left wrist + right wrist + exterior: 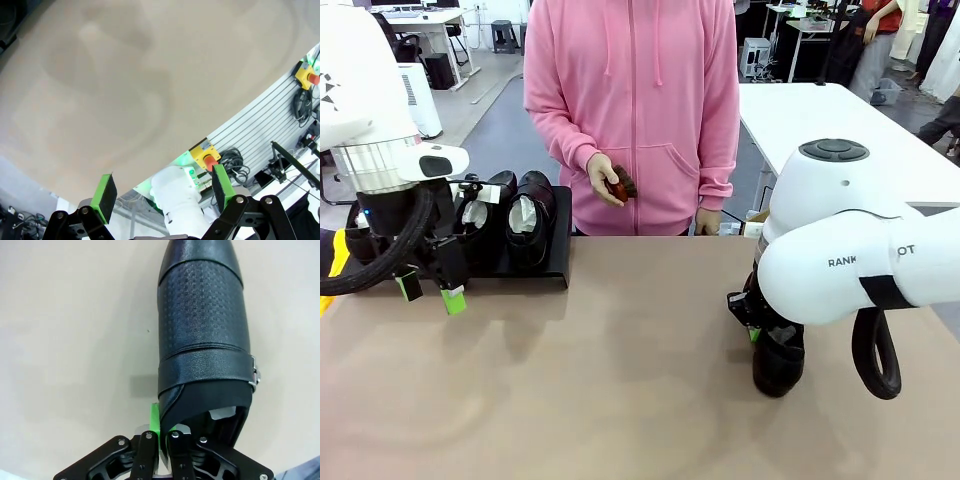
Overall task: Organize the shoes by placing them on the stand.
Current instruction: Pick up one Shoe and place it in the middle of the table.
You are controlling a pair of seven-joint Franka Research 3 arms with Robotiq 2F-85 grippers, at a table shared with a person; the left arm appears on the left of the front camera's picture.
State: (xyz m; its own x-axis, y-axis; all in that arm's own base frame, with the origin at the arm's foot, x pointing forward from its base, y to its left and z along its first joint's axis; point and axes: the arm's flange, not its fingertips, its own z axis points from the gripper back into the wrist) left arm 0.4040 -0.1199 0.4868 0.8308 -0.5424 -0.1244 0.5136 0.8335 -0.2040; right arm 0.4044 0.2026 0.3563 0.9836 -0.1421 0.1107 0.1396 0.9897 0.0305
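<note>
Black shoe [202, 335] pinched at its collar by right hand [161, 432]; left hand [162, 192] gapes wide

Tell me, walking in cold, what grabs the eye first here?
Probably the right gripper, shut on the rim of a black shoe that stands on the tan table at the robot's right. Across the table, several more shoes sit on a low black stand beside the open left gripper, and a person in a pink hoodie holds a small brown brush.
</note>
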